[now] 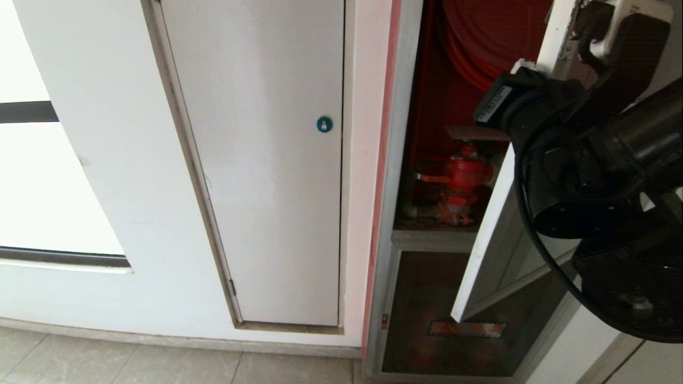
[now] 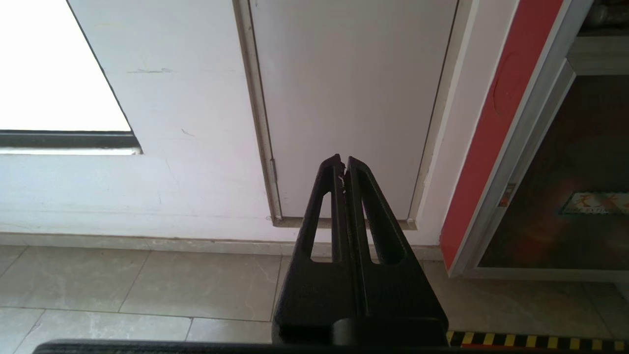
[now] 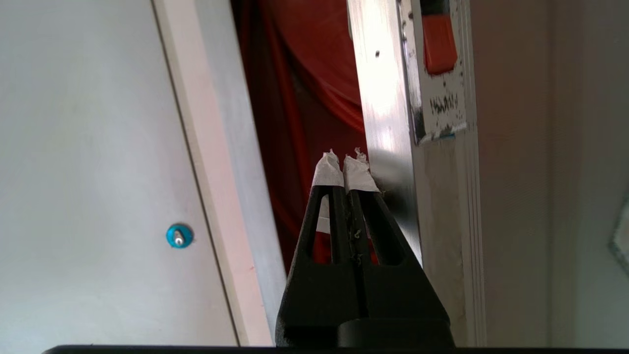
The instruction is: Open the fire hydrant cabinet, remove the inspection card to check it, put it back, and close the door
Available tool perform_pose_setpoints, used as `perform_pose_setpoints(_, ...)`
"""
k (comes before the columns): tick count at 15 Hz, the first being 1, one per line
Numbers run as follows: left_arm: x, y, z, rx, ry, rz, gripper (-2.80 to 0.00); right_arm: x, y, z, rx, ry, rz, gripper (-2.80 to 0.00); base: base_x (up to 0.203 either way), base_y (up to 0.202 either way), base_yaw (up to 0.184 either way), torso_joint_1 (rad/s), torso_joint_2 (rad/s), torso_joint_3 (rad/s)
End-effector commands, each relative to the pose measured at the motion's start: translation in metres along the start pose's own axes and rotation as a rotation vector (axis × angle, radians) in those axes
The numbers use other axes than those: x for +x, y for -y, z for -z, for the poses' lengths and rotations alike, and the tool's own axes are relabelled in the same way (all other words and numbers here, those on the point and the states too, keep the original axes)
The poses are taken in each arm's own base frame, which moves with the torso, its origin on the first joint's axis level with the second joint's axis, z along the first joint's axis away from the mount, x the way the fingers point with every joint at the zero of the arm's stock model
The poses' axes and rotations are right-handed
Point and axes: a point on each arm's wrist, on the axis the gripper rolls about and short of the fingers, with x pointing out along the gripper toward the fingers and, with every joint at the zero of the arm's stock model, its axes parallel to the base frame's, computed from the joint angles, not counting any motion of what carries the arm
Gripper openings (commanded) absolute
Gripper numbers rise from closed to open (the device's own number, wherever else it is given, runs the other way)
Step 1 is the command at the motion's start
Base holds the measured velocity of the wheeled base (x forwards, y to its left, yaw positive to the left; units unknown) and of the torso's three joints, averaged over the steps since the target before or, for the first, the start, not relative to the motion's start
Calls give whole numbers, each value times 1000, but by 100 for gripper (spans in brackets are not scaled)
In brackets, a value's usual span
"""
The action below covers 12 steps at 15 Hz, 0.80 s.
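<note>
Right gripper: my arm raised, taped jaws closed, empty, against the door edge.
Door: smooth silver frame.
Left gripper: jaws closed, empty.

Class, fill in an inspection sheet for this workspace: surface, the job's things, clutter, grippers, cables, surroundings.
Surface: grey floor tiles below the wall.
Job's things: fire hydrant cabinet open; door swung partly out; red valve and coiled red hose inside. Inspection card: cannot tell.
Clutter: nothing seen.
Grippers: right gripper shut, taped tips at the door's edge, holding nothing; left gripper shut, parked low.
Cables: black cable loops along the right arm.
Surroundings: white door with blue lock, lower dark panel.
</note>
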Motion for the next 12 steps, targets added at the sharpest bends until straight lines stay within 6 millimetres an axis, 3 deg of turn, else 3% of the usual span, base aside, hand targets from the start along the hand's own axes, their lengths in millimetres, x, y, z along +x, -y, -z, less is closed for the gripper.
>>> perform_pose_setpoints(1,0,0,0,0,-2,1,-280,-7,13,-20,31,24,25,-280,0,0,0,0,0,0)
perform_pose_setpoints(10,0,0,0,0,-5,1,-280,-42,66,-63,6,3,28,-280,0,0,0,0,0,0)
perform_pose_setpoints(12,0,0,0,0,-2,0,-280,-52,79,-63,-19,-13,26,-280,0,0,0,0,0,0)
